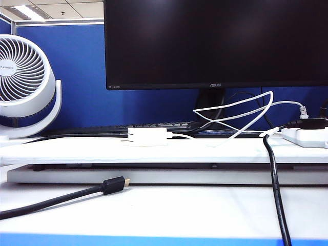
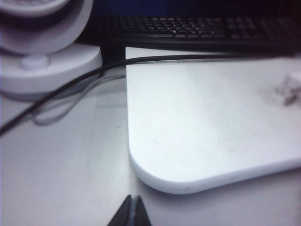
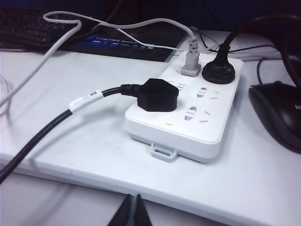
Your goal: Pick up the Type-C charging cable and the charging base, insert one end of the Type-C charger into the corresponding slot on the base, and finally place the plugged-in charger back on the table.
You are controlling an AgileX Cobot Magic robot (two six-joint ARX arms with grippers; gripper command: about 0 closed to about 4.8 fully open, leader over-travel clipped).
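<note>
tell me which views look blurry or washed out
Left wrist view: soft throughout, the charging base a blur; shut left hand dark. Right wrist view: sharper, power strip crisp; right hand shut. Exterior view: raised board overexposed.

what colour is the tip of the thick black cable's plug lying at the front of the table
Gold, on the thick black cable's plug; clearest in the exterior view.

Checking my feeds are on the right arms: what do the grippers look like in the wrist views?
Little shows. The left gripper appears only as two dark, pointed fingers meeting in a wedge. The right gripper looks identical. No markings, cables or arm links are visible.
</note>
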